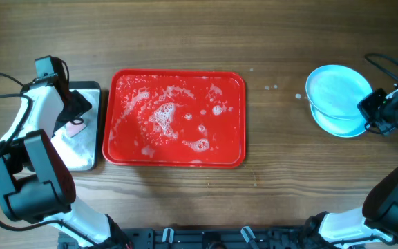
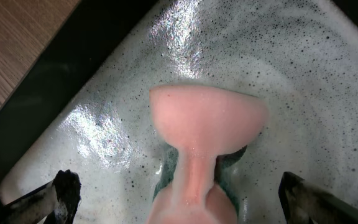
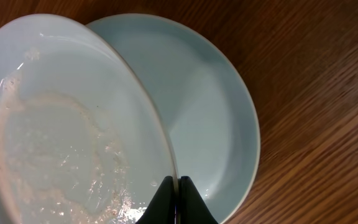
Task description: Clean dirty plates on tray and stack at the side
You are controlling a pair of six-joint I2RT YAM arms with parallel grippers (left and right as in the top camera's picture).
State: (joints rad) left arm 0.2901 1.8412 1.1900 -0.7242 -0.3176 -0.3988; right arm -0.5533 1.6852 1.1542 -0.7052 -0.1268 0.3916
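**Right end effector grips a wet plate over the stack; left stands open above the sponge**

The right end effector (image 3: 178,184) is closed on the near rim of the upper plate (image 3: 61,124). This plate is tilted and overlaps the lower plate (image 3: 213,124), which lies flat on the bench (image 1: 289,194) at its right end, well apart from the tray (image 1: 230,149). The left end effector (image 2: 180,198) is spread wide over the pan (image 2: 303,74), just left of the tray. The sponge (image 2: 207,118) lies between its fingers (image 2: 64,194), clear of both.

The right wrist view cuts off the upper plate's left edge, and that plate hides much of the lower one. Whether the two plates touch cannot be told. From overhead, the left arm covers part of the pan.

Both plates are round and pale turquoise. The upper one carries a wet, bubbly film across its centre; the visible part of the lower one looks smooth. The tray is red, streaked with white foam (image 1: 163,119). The sponge is pink, and the pan floor is wet and speckled.
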